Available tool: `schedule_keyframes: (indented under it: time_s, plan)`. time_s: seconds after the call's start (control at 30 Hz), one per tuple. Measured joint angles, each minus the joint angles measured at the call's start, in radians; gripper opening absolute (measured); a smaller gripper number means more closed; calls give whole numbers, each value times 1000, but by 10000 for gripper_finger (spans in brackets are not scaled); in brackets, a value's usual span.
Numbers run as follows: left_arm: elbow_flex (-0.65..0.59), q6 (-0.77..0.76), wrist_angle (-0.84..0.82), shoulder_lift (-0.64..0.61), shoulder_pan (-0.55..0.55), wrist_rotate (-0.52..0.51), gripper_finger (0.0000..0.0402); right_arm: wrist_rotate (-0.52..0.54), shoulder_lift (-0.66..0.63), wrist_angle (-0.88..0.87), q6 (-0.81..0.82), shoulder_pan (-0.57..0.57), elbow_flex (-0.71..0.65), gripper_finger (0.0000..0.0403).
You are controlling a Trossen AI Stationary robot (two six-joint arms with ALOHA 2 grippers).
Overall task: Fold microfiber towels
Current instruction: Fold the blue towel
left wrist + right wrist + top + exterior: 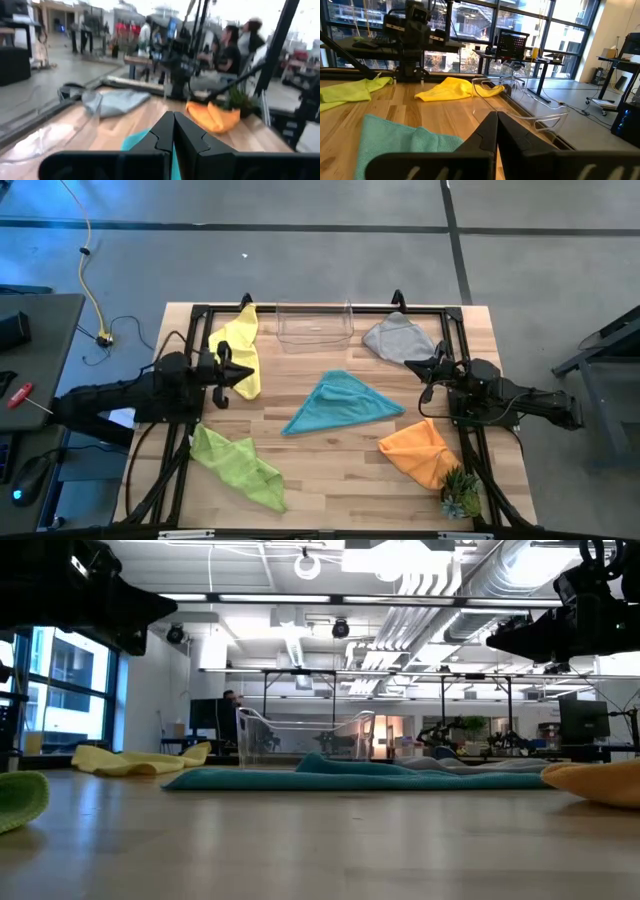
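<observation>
Overhead shows all five cloths: yellow towel [240, 345], lime towel [238, 466], teal towel [343, 404] mid-table, grey towel [398, 338], orange towel [422, 452]. Left wrist view adds people seated beyond table. Left gripper [246, 374] and right gripper [412, 365] raised, jaws together, empty; teal towel between them, untouched.

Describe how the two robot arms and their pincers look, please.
Both arms are dark, almost black, and built of chunky jointed segments. The left pincer and the right pincer each end in two flat, angular black fingers that taper toward the tip. No markings or coloured parts show on them.
</observation>
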Motion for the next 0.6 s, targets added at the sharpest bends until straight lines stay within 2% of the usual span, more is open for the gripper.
schedule_keyframes:
  time_s: [0.37, 0.6]
  plan:
    - [196, 78, 12, 489, -55, -64, 0, 0, 0, 0, 0, 0, 0, 0]
    - [329, 133, 12, 753, -94, -83, 0, 0, 0, 0, 0, 0, 0, 0]
